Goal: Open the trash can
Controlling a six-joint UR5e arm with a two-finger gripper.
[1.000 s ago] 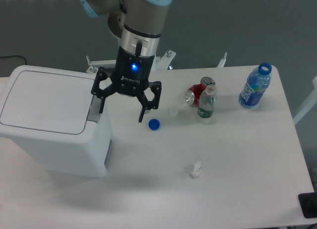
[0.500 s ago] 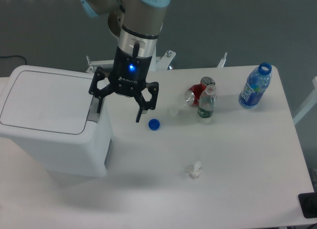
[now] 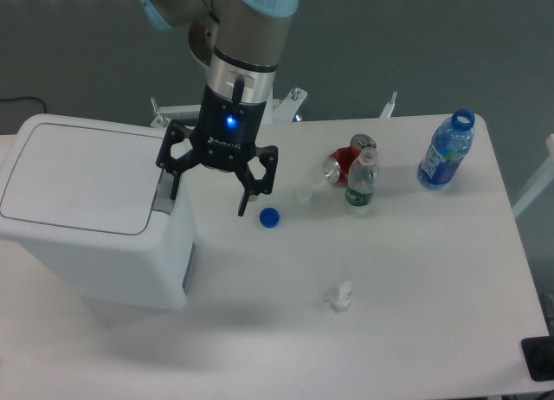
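A: Where's the trash can (image 3: 86, 209)?
B: Table's (image 3: 415, 279) left side, lid flat and shut.
A: And the gripper (image 3: 209, 195)?
B: Spread open, empty, over the can's right edge near the grey latch (image 3: 163, 194). 1 blue cap (image 3: 269, 216) lies beside it.

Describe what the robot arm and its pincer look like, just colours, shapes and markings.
The arm is grey with light blue joint caps and ends in a silver metal ring. Below that sits a black cylindrical body with a glowing blue light and small white lettering reading ROBOTIQ. The pincer is black, with two linked, angular fingers of bare metal-style bars. A thin dark cable runs down the wrist.
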